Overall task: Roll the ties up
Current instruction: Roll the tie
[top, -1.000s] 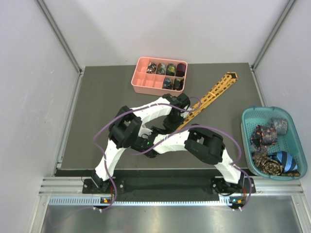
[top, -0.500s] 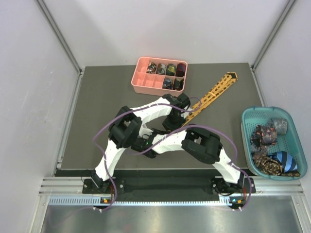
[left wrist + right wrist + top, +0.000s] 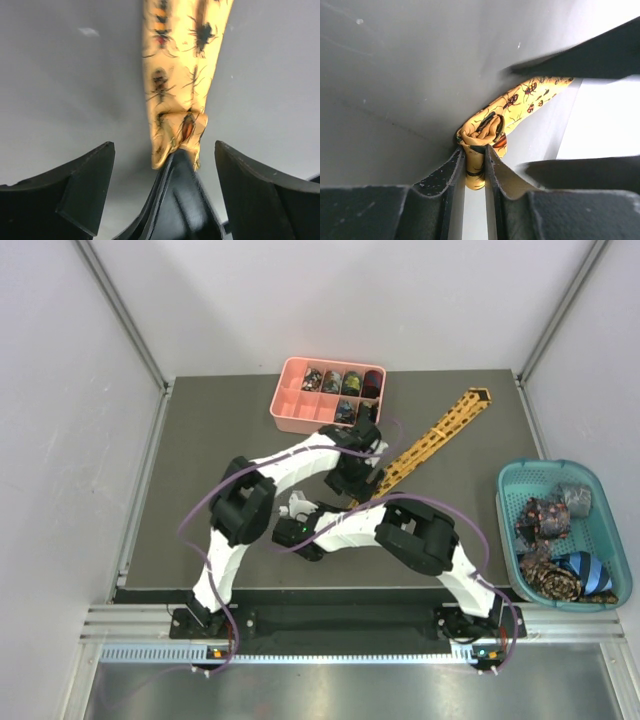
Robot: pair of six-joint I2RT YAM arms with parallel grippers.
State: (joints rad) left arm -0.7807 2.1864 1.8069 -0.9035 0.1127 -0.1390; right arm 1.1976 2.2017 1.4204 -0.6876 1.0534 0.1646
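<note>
Right jaws clamped tight on the end of the golden-yellow tie (image 3: 490,127), which is curled into a small roll there. Left jaws spread wide, straddling that same end, fingers clear of the cloth on both sides. Both arms meet mid-table (image 3: 200,470). Near right edge: teal basket (image 3: 505,508) holding loose ties (image 3: 548,515), dark floral and blue striped. Yellow tie runs flat and straight from the jaws diagonally toward the far right corner. Far side, centre: pink tray (image 3: 290,423), rolled ties (image 3: 340,383) in its right-hand compartments.
</note>
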